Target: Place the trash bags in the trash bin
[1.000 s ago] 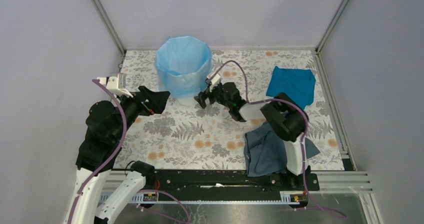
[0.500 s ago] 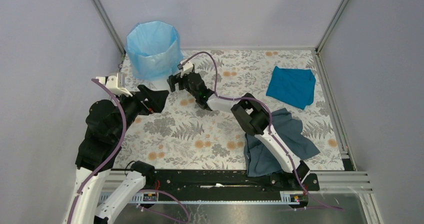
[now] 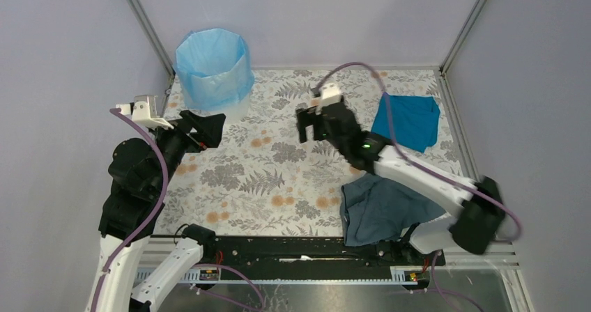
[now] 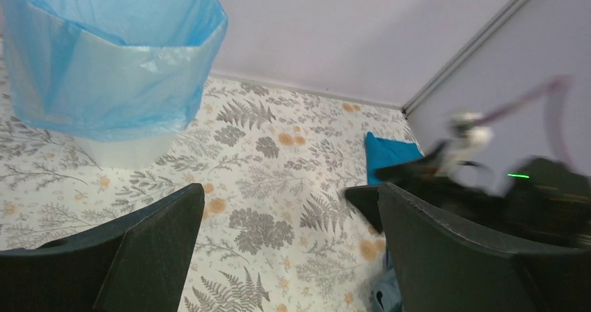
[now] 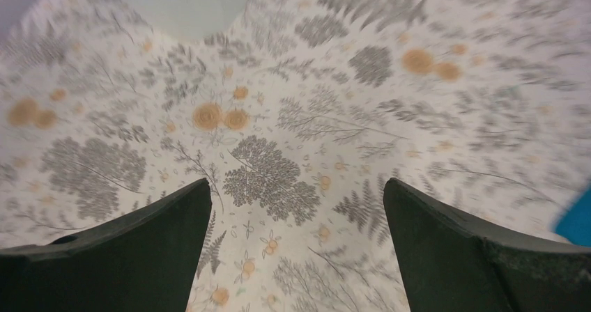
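Observation:
The light-blue trash bag (image 3: pixel 212 65) lines the white trash bin (image 3: pixel 239 108), its film folded over the rim and down the sides. The bin stands upright in the back left corner. In the left wrist view the bag (image 4: pixel 111 61) covers all but the bin's white base (image 4: pixel 125 152). My left gripper (image 3: pixel 205 127) is open and empty, just in front of and below the bin. My right gripper (image 3: pixel 313 124) is open and empty over the middle of the mat, well right of the bin. The right wrist view shows only the mat between its fingers (image 5: pixel 139 242).
A teal-blue cloth (image 3: pixel 408 120) lies at the back right. A dark grey-blue cloth (image 3: pixel 380 211) lies at the front right beside the right arm's base. Metal frame posts and grey walls close in the floral mat (image 3: pixel 279 180).
The bin with its bag moved from the back middle to the back left corner with the right gripper against it. The right gripper then swung back right, away from it. The left gripper shifted slightly left.

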### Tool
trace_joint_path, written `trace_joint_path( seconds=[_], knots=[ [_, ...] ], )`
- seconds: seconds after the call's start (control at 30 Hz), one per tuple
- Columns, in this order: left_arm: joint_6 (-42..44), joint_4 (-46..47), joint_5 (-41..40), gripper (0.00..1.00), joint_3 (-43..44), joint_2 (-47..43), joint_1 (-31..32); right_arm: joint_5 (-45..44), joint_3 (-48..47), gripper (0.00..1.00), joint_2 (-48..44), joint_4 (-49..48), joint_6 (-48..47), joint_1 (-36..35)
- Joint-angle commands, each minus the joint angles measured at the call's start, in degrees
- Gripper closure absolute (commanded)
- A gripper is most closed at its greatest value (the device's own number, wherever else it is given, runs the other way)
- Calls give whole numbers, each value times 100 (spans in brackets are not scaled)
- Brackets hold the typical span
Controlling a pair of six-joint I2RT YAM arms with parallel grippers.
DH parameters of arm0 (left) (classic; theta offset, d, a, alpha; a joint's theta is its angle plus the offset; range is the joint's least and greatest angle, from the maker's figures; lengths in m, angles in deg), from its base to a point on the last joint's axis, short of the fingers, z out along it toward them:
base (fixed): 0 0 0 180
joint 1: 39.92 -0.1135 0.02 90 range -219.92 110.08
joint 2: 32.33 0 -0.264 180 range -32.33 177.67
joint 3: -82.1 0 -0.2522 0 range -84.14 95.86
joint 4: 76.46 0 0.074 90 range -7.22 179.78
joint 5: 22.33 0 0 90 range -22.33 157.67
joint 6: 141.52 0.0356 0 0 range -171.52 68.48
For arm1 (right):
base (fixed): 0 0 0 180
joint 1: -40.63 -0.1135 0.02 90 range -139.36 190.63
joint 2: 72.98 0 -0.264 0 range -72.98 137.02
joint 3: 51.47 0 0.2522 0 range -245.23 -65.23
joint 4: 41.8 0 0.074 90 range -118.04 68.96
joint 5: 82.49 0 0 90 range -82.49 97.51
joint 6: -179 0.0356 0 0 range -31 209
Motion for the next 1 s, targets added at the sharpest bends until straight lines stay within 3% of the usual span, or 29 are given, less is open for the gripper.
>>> trace_joint_path(
  seconds=[0.0,0.13,0.3,0.8,0.97],
  knots=[
    [196,503,-423,1,339,151,6,-786,-278,0,-1718,2287,76,6],
    [79,578,-470,1,558,313,11,-795,-501,0,-2973,2723,-170,16],
    [-36,561,-412,1,906,451,11,-1025,-948,0,-3871,2814,-583,14],
    [168,402,-613,1,1161,485,11,-1761,-1086,0,-4435,2560,-453,15],
    [170,408,-585,1,1117,506,11,-1534,-897,0,-4499,2502,-488,12]
  ],
)
